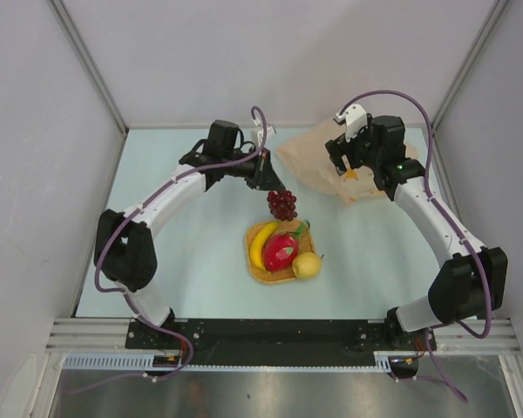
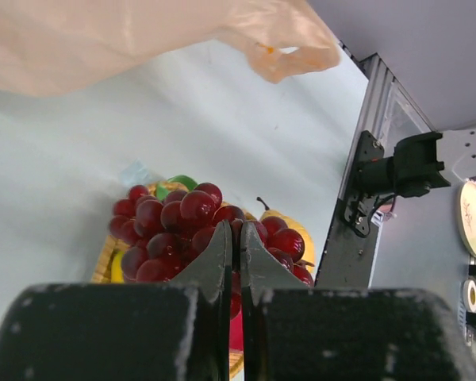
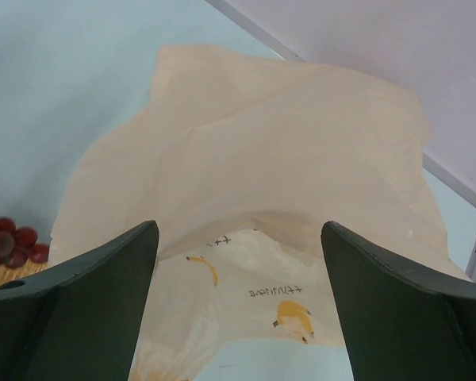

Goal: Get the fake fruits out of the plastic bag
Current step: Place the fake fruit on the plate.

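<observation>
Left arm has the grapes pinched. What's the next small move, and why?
Probably lower the left gripper toward the orange woven square tray, then open its fingers. The dark red plastic grapes hang from the shut fingers near the tray's far edge; the yellow banana, red fruit and round yellow fruit already lie in it. The right gripper stands open over the pale peach plastic bag.

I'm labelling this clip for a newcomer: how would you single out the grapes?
Find the orange tray mid-table. Just beyond its far edge, the left claw holds the grapes: a dark red beaded cluster, unlike the smooth single fruits in the tray.
</observation>
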{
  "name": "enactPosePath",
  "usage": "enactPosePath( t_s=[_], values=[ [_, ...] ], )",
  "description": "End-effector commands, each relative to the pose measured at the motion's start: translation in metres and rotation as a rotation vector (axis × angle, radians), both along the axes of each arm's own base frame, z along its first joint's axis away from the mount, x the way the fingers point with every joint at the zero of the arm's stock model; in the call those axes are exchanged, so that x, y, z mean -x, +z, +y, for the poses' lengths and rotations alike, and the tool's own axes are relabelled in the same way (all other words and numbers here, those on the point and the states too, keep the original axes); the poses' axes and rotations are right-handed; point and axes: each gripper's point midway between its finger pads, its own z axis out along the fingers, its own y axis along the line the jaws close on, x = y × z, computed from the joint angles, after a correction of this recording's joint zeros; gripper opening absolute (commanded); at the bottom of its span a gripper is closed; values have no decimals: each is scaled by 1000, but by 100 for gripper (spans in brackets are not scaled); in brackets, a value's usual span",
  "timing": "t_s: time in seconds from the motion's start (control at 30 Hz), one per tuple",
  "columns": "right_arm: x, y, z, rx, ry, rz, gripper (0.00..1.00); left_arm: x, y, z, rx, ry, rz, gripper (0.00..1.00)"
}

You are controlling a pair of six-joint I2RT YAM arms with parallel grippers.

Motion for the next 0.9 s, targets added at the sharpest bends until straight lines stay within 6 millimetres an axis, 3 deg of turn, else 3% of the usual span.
enactPosePath(
  t_s=[0.0,0.17,0.47,0.87],
  values=[
    [2,25,-3,-34,3,-78,89,22,47,-5,59,-61,-115,0],
    [2,21,-1,-36,11,-71,89,33,29,-2,31,-67,-88,0],
    [4,17,-4,-33,11,-66,90,41,-23,8,-71,-64,-36,0],
    [7,10,-9,-38,2,-52,90,54,-41,18,-131,-69,-35,1]
  ],
)
